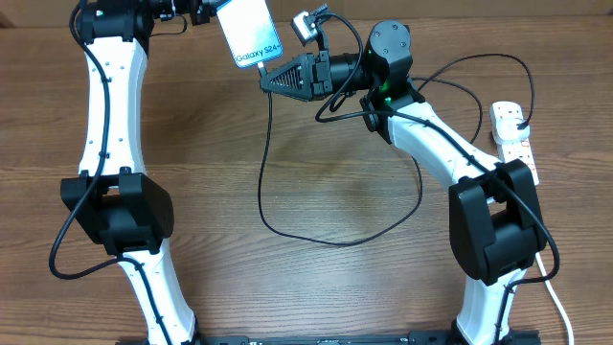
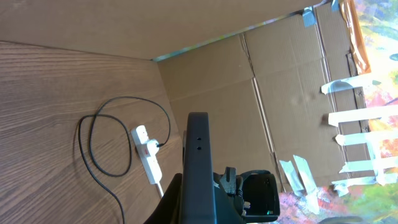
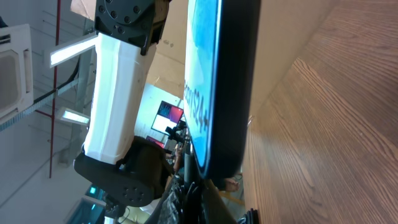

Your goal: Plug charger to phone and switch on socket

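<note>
Phone aloft: my left gripper (image 1: 199,11) clamps the phone (image 1: 247,34) by its rim. It is rigid, slick glass, so edges are the safest hold. My right gripper (image 1: 268,80) pinches the limp charger (image 1: 261,182) at the phone's lower end. Connector and port are hidden between the fingers. The socket (image 1: 512,134) lies well to the right of them.

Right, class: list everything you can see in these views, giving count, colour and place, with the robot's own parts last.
phone: one, light-blue screen, dark rim, held up at the table's far edge
charger cable: one, black, looping over mid-table to the power strip
power strip: one, white, right table edge
white cord: one, white, near right corner
table: one, brown wood
cardboard wall: brown, behind the table
left gripper: black, clamped on the phone
right gripper: black, at the phone's lower end, gripping the cable's tip
</note>
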You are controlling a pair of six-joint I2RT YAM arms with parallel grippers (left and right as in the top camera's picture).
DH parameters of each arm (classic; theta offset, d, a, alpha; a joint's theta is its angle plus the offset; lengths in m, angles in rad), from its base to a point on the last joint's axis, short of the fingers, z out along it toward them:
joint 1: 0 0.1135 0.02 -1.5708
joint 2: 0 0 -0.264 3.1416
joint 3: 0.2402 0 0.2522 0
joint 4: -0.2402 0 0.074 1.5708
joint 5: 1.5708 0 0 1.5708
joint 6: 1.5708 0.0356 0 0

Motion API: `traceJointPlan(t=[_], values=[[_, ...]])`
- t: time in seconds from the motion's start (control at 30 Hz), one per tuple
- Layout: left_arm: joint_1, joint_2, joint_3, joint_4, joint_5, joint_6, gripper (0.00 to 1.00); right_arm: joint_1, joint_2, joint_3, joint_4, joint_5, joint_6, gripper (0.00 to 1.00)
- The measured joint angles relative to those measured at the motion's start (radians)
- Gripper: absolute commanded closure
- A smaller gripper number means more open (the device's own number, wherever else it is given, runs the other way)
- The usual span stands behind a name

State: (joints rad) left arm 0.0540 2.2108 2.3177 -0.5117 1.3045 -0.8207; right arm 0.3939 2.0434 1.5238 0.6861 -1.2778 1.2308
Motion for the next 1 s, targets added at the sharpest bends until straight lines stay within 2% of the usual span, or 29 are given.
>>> traceJointPlan(t=[0.37,0.7,1.0], values=[[0.000,0.000,0.000,0.003,-0.008,-0.001,0.96,0.000,0.000,0.000,-0.058,0.013,0.000,0.96],[-0.002,0.000,0.000,0.000,0.015,-0.019,0.96,-0.019,0.000,0.000,-0.043,0.073,0.000,0.96],[0.007,0.000,0.000,0.101,0.014,-0.065,0.96,-0.021,0.000,0.000,-0.032,0.019,-0.001,0.96]])
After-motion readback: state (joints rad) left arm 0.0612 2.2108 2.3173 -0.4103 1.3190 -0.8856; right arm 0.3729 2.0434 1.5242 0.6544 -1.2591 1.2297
